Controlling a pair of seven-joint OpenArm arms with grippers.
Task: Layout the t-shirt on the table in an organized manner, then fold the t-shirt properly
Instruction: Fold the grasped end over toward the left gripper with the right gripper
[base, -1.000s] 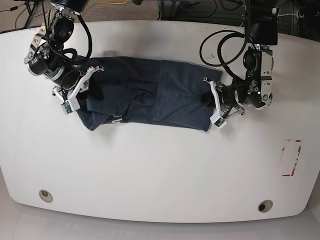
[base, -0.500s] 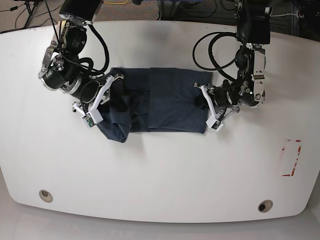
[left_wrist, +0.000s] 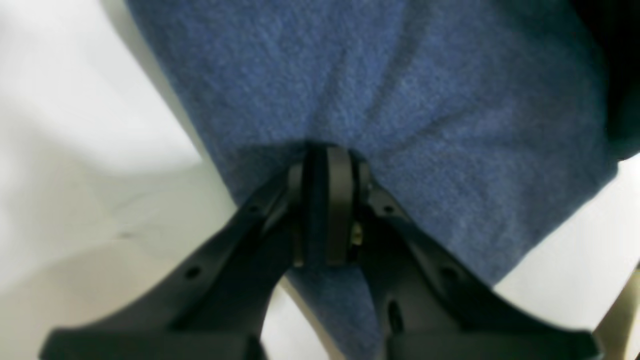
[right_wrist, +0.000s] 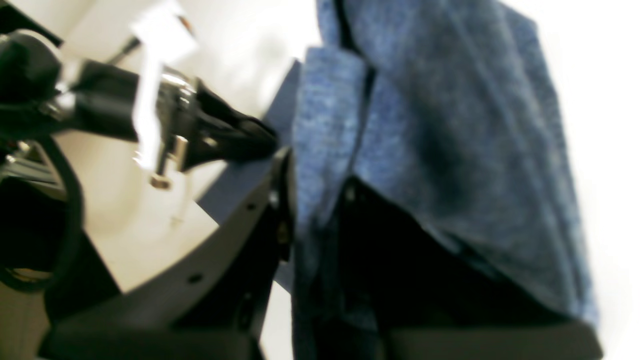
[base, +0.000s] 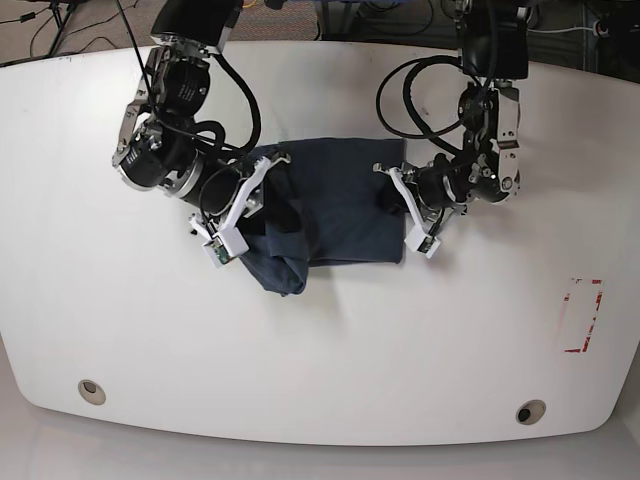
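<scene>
Base view: the right gripper (base: 240, 205) has carried its end of the t-shirt (base: 335, 205) inward across the table (base: 320, 340), now well closer to the left gripper (base: 400, 205) than a second ago; the shirt reads as a compact bundle, so a widthwise fold looks under way. Left wrist view: jaws closed, pinching the shirt's blue fabric (left_wrist: 400, 100). Right wrist view: blurred; jaws closed on hanging, layered cloth (right_wrist: 450, 125), with the other arm close ahead.
</scene>
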